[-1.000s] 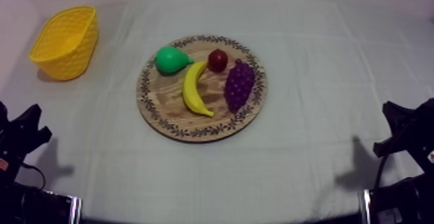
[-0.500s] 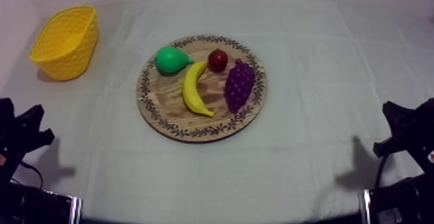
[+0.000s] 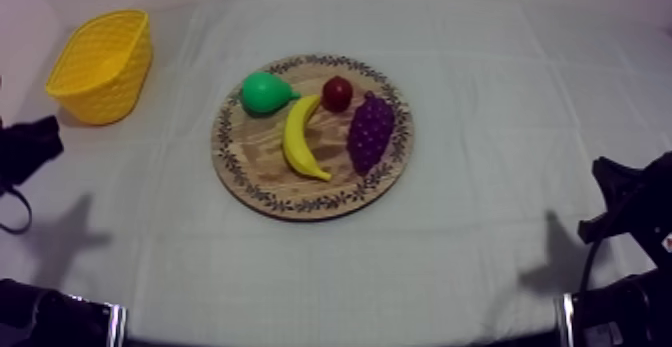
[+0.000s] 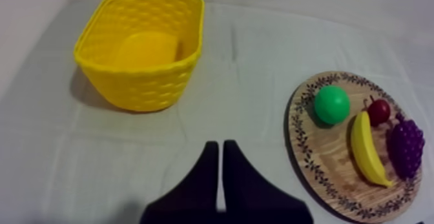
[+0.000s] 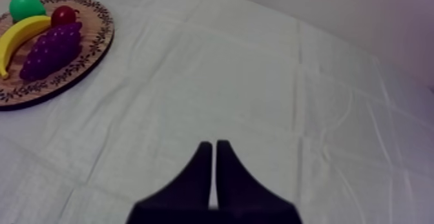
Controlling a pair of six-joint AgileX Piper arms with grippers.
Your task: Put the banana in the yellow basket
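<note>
The banana lies flat on the round wooden board, close to the middle. No gripper touches it. The green pear sits just beside the banana's far end, on the side nearer the basket. The small red fruit sits just beside that same end, on the other side. The purple bunch of grapes lies along the banana, a little apart from it. All four fruits are on the board.

The board rests on the grey-white cloth. The yellow basket stands on the cloth at the far left side, well apart from the board.

The left gripper has its two black fingers pressed together with nothing between them. It hangs over bare cloth, near the basket. The right gripper also has its fingers pressed together and holds nothing. It is over bare cloth, well apart from the board.
</note>
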